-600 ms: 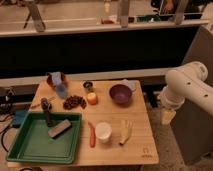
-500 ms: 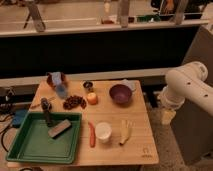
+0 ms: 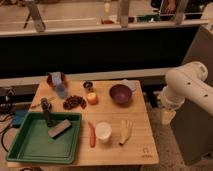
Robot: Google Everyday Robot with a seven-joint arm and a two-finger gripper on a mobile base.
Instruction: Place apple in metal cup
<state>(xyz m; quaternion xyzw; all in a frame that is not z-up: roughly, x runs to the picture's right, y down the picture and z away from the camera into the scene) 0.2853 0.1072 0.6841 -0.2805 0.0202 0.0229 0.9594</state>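
Observation:
The apple (image 3: 92, 98) is a small round orange-yellow fruit on the wooden table (image 3: 140, 145), just in front of the metal cup (image 3: 88, 86), a short dark cylinder near the table's back edge. They look close together, perhaps touching. My white arm (image 3: 186, 87) hangs to the right of the table. My gripper (image 3: 167, 116) points down beyond the table's right edge, far from the apple and the cup, with nothing seen in it.
A purple bowl (image 3: 120, 93) stands right of the apple. Dark grapes (image 3: 74, 102) lie left of it. A white cup (image 3: 103, 132), a carrot (image 3: 91, 135) and a banana (image 3: 125, 131) lie at the front. A green tray (image 3: 30, 150) with tools sits front left. A blue item (image 3: 60, 87) is back left.

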